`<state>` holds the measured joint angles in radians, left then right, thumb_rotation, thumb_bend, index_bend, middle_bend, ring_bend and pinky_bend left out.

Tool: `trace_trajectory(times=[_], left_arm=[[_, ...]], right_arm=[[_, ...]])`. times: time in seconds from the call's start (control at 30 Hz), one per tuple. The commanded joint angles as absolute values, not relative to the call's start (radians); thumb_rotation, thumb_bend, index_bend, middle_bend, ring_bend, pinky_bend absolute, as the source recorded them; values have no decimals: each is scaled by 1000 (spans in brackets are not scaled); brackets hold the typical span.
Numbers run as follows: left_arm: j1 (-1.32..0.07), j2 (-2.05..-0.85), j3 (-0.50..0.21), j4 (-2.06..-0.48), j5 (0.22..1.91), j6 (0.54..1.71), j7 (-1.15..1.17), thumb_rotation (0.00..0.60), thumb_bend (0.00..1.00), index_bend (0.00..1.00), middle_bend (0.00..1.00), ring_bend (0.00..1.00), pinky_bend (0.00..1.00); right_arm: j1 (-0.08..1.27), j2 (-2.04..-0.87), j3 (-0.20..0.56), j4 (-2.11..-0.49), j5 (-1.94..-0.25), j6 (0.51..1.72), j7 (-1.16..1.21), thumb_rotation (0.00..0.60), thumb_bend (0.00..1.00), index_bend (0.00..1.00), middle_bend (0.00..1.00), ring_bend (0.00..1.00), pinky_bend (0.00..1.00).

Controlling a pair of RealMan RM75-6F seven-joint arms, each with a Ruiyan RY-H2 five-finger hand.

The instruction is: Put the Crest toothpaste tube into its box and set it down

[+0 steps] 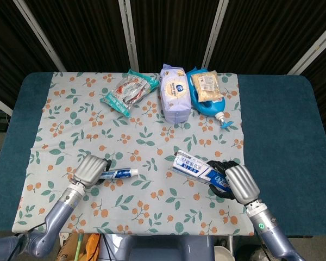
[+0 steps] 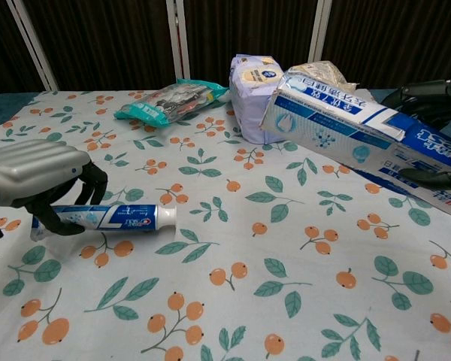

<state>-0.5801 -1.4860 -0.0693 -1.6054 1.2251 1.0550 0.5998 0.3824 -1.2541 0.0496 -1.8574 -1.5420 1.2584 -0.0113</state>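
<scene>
Hands gripping tube and box, insertion not yet begun.
Left hand (image 2: pixel 37 177) clasps the tube (image 2: pixel 124 218) near the cloth's (image 1: pixel 152 130) front-left edge; right hand (image 1: pixel 236 182) holds the box (image 2: pixel 361 128) aloft at front right. Next, cap must meet the box's open end.

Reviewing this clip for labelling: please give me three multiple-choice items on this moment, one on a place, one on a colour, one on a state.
1. Where does the wet-wipes pack lie?
A. far side of the cloth, between the snack bag and the blue bottle
B. near edge, beside the left hand
C. off the cloth

2. What colour is the toothpaste tube's cap?
A. red
B. white
C. black

3. What is the right hand doing?
A. resting open on the cloth
B. gripping the toothpaste box
C. holding the tube

Answers: 1 A, the head view shows it in the far row; 2 B, the chest view shows a white cap; 3 B, its fingers wrap the box's end.
</scene>
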Motion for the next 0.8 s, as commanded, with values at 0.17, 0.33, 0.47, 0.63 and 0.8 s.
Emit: trace_trajectory(times=[0.17, 0.33, 0.47, 0.63, 0.8], left_arm=[[-626, -1346, -88, -1656, 1343, 1063, 600, 600, 485, 638, 760, 740, 691], [-682, -1224, -122, -1681, 1469, 1070, 590, 600, 485, 636, 759, 740, 691], [-742, -1106, -179, -1712, 1570, 1076, 499, 600, 485, 636, 759, 740, 691], [-806, -1004, -230, -1740, 1657, 1070, 380, 600, 485, 636, 759, 740, 691], [-872, -943, -252, -1754, 1744, 1042, 311, 600, 485, 636, 758, 739, 691]], right_arm=[[379, -1249, 56, -1862, -1542, 1265, -12, 600, 339, 315, 530, 456, 399], [376, -1248, 62, -1866, -1541, 1274, -8, 600, 339, 315, 530, 456, 399], [374, -1248, 62, -1870, -1543, 1275, -7, 600, 338, 315, 530, 456, 399], [372, -1246, 55, -1888, -1553, 1274, -14, 600, 338, 315, 529, 456, 399], [365, -1236, 50, -1922, -1585, 1294, -14, 600, 339, 315, 530, 456, 399]])
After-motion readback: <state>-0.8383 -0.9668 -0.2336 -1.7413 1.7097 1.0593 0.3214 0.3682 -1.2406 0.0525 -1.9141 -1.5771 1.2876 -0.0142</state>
